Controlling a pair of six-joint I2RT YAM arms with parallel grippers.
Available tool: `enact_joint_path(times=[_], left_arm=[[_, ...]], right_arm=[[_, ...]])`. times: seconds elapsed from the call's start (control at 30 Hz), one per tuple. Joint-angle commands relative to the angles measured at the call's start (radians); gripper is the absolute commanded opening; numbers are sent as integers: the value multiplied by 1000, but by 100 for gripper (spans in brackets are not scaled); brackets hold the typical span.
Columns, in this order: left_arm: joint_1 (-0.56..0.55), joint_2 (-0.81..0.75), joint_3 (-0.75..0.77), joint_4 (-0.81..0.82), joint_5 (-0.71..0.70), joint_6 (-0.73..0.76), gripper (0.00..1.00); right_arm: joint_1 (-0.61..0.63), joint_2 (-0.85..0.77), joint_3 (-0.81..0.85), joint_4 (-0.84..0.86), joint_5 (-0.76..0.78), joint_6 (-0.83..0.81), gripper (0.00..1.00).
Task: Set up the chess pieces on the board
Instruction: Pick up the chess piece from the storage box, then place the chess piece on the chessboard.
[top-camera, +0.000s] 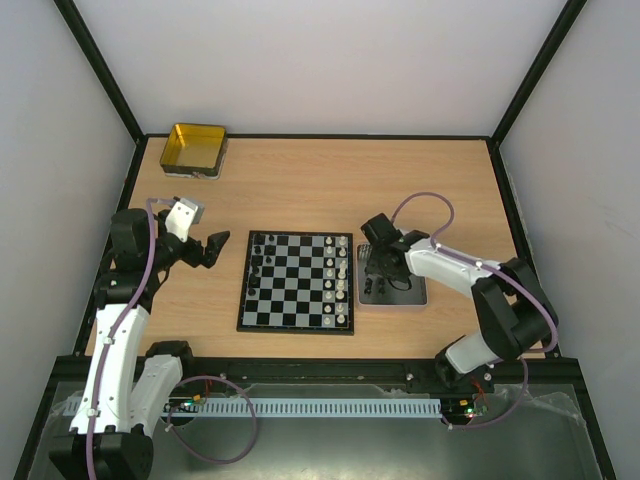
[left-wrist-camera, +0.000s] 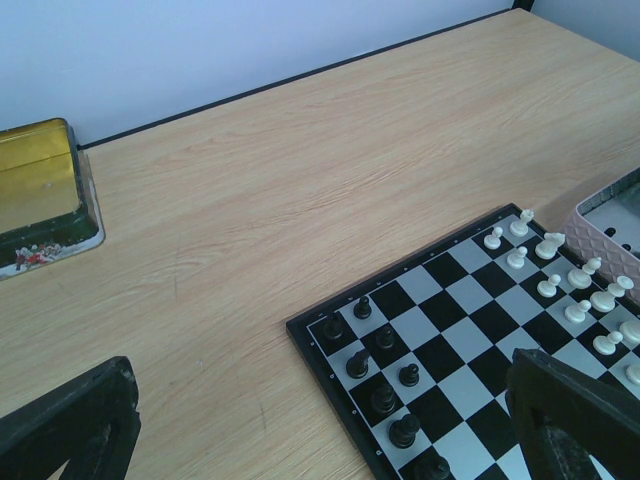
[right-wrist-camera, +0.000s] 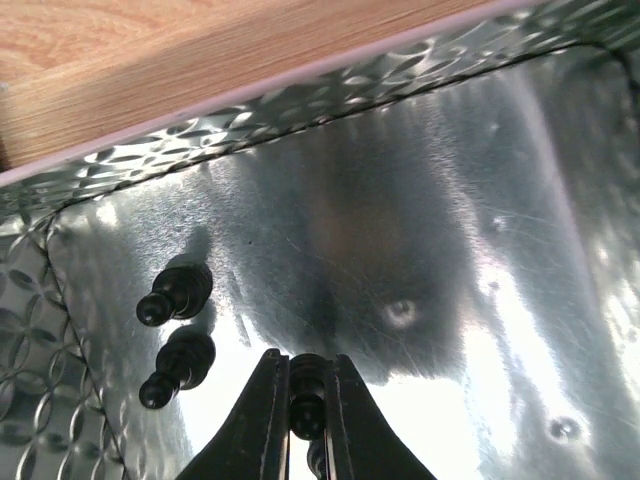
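The board (top-camera: 296, 281) lies mid-table, with several black pieces (top-camera: 259, 262) along its left side and several white pieces (top-camera: 337, 280) along its right side. It also shows in the left wrist view (left-wrist-camera: 480, 320). My right gripper (right-wrist-camera: 306, 400) is inside the grey metal tray (top-camera: 415, 296), shut on a black pawn (right-wrist-camera: 308, 395). Two more black pawns (right-wrist-camera: 175, 293) (right-wrist-camera: 178, 366) lie on the tray floor in front of it. My left gripper (top-camera: 207, 249) hangs open and empty left of the board.
A gold-yellow tin (top-camera: 194, 148) stands at the back left, also in the left wrist view (left-wrist-camera: 40, 190). The pink-rimmed tray wall (left-wrist-camera: 605, 225) sits right beside the board's white side. Black frame rails border the table.
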Motion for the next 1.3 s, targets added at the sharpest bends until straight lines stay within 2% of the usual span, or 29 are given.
enact_joint_path(times=[0.0, 0.23, 0.4, 0.6, 0.77, 1.27], left_arm=[[5, 0, -3, -11, 14, 9, 99], [4, 4, -3, -9, 12, 7, 99], [4, 1, -1, -8, 5, 2, 99], [5, -18, -2, 1, -15, -7, 99], [6, -21, -2, 6, -26, -12, 99], [6, -39, -5, 5, -24, -6, 99]], right_arm=[[-4, -86, 28, -100, 67, -5, 7], [39, -190, 111, -222, 113, 19, 6], [182, -169, 224, -294, 146, 81, 6], [401, -31, 349, -263, 130, 174, 6], [512, 146, 477, -235, 116, 190, 6], [552, 486, 833, -231, 36, 116, 6]])
